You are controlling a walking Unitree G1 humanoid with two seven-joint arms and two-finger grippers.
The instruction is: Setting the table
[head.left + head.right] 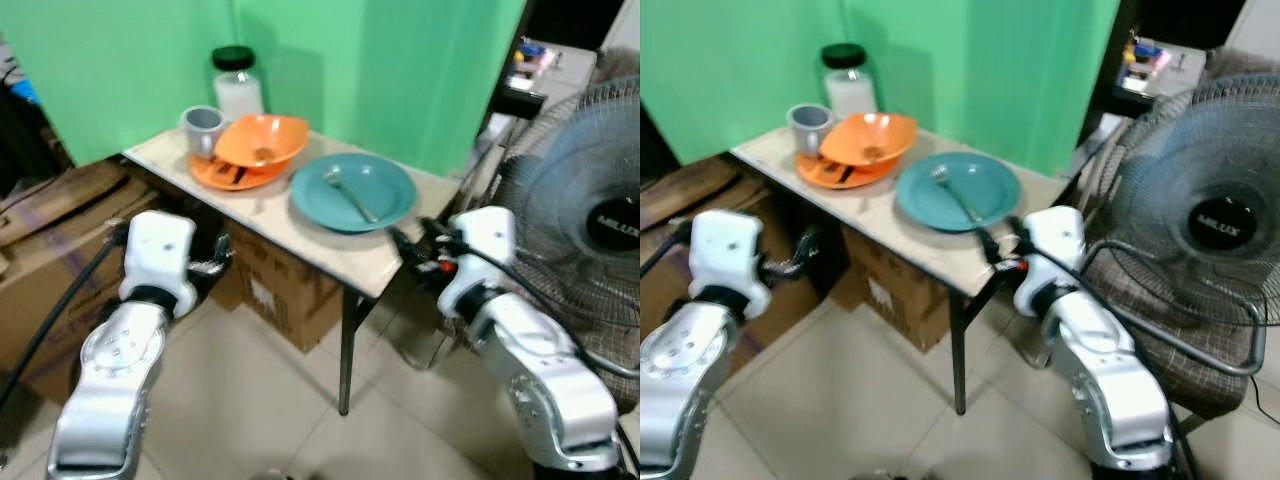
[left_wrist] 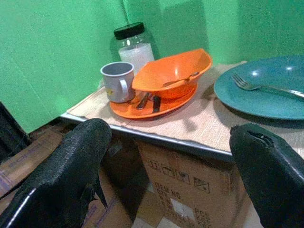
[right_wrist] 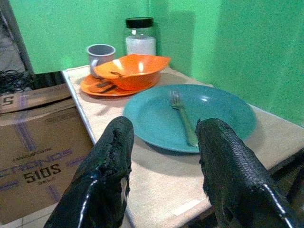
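Observation:
A small beige-topped table [image 1: 300, 238] stands against a green wall. On it lies a teal plate [image 1: 388, 188] with a fork [image 1: 350, 196] across it. Behind the plate, an orange bowl [image 1: 262, 140] rests tilted on an orange plate [image 1: 212, 178] that holds dark utensils. A grey mug [image 1: 202, 128] and a black-lidded jar [image 1: 238, 85] of white powder stand at the back. My left gripper [image 2: 171, 137] is open, beside the table's front-left edge. My right gripper [image 3: 166, 130] is open at the near corner, pointing at the teal plate, and holds nothing.
A large standing fan [image 1: 585, 225] is close on the right, behind my right arm. Cardboard boxes [image 1: 280, 292] sit under the table, and another box [image 1: 45, 235] lies to the left. The floor [image 1: 260, 410] in front is tiled.

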